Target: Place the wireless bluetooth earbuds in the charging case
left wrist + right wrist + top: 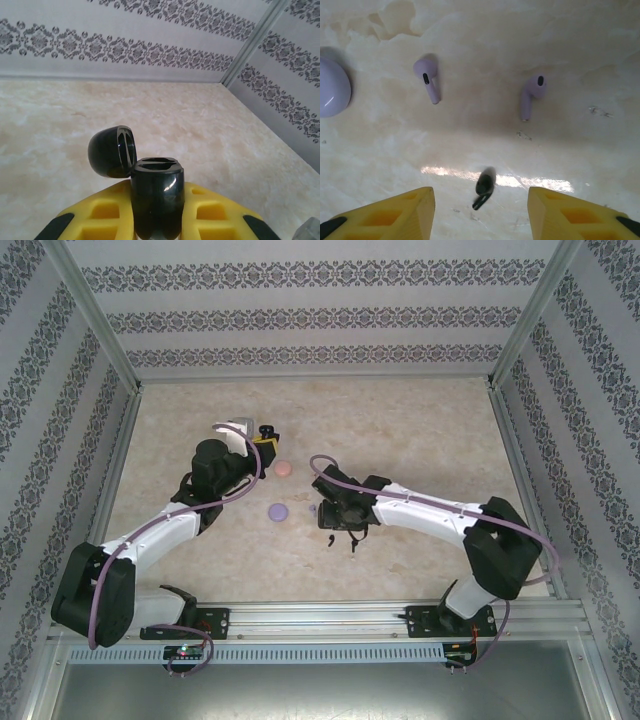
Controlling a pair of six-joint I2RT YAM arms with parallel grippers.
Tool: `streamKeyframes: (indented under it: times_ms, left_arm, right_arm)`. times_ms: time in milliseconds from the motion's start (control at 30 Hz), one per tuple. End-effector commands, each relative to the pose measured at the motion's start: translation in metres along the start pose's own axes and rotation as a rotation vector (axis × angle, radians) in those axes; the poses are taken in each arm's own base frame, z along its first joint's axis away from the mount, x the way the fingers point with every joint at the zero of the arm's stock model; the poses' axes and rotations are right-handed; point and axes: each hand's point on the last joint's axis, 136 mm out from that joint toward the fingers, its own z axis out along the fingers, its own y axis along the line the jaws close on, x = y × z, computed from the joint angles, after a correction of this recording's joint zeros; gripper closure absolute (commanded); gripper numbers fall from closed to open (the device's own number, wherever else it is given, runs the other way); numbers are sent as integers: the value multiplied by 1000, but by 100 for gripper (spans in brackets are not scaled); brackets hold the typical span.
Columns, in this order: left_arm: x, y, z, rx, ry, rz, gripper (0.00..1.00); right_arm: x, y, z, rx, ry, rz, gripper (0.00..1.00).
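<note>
1. Marbled beige worktop (pixel 420 430), boxed in by patterned walls (pixel 300 315); the task's things sit mid-surface.
2. Nearest me, the right pincer (pixel 479 210) hangs low over the worktop with its jaws partly apart, gripping nothing. A black earbud (pixel 484 184) lies on the surface between the fingers, touching neither.
3. Beyond it, a purple earbud (pixel 429 76) lies at eleven o'clock and a second purple earbud (pixel 533 92) at one o'clock, both loose. The purple case (pixel 332 87) sits at ten o'clock and looks closed.
4. Farther on, at twelve o'clock from that case, is the pink case (pixel 283 469), which also looks closed.
5. Farthest out, the left pincer (pixel 156 220) is clamped tight on the black case (pixel 156 190), held upright with its lid (pixel 111 151) hinged back. Its sockets look empty.
6. My read: one case is open and presented, and no earbud I can see is seated. Nearly all the inserting remains.
</note>
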Motion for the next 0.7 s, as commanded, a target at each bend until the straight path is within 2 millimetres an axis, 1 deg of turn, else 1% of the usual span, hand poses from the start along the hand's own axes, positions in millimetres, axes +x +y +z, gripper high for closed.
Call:
streamKeyframes:
  times_ms: [0, 133, 300, 467, 667]
  left_arm:
    - [-30, -35, -7, 153, -106, 87, 100]
    - [-32, -52, -10, 245, -97, 120, 100]
    - [-40, -63, -17, 299, -118, 151, 100]
    - [-48, -65, -24, 290, -139, 170, 100]
    - [-56, -64, -30, 277, -165, 171, 100]
  right_arm:
    - [-3, -9, 3, 99, -29, 48, 50]
    - [4, -9, 13, 129, -10, 46, 53]
    - [13, -5, 25, 154, 18, 32, 55]
    - [21, -5, 37, 171, 43, 24, 58]
    - [25, -7, 44, 192, 47, 21, 61]
